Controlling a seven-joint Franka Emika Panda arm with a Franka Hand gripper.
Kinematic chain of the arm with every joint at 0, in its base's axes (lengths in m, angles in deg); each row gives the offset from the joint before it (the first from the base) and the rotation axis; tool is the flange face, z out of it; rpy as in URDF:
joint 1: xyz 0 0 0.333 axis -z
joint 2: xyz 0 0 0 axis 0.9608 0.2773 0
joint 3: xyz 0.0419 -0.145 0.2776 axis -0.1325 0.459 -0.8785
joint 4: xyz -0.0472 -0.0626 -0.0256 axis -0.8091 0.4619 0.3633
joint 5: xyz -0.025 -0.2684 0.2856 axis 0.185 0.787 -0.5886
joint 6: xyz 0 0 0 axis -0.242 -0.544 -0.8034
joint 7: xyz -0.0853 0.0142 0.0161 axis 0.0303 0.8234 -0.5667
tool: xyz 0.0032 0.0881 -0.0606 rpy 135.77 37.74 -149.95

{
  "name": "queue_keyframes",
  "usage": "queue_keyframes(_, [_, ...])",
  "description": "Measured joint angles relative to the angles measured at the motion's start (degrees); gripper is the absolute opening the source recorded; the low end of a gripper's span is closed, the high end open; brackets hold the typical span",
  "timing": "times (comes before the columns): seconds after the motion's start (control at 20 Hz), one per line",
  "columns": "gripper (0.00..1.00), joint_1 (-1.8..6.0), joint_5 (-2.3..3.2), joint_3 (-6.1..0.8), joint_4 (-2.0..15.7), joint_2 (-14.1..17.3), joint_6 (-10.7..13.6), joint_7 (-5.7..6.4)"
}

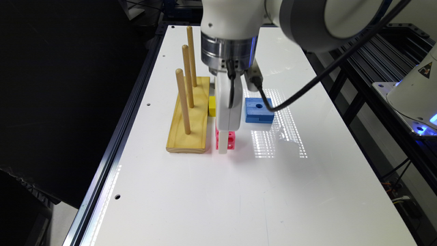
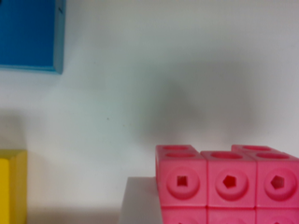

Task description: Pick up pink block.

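The pink block (image 1: 230, 140) lies on the white table (image 1: 239, 191) beside the wooden peg board (image 1: 191, 116), with the gripper (image 1: 223, 147) lowered onto it. Whether the jaws have closed cannot be told. Beyond stand the yellow block (image 1: 212, 106) and blue block (image 1: 258, 110). An off-centre squeeze could twist the block loose.

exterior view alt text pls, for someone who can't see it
A white robot arm reaches down over a white table, its claw low at a pink block. A wooden base with three upright pegs stands to the exterior view's left, a yellow block beside it. A blue block lies to the right.
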Motion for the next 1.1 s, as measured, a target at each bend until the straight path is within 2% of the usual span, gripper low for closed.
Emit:
queue_keyframes(0.15, [0.00,0.00,0.01,-0.09,0.02,-1.7,1.5,0.17])
queue_keyframes(0.45, [0.00,0.01,0.01,-0.71,-0.03,-7.0,6.7,1.22])
queue_keyframes(0.8, [0.00,0.02,0.01,-1.12,0.03,-13.1,12.3,2.05])
queue_keyframes(1.1, [0.00,0.04,0.01,-1.18,-0.01,-13.8,12.9,2.14])
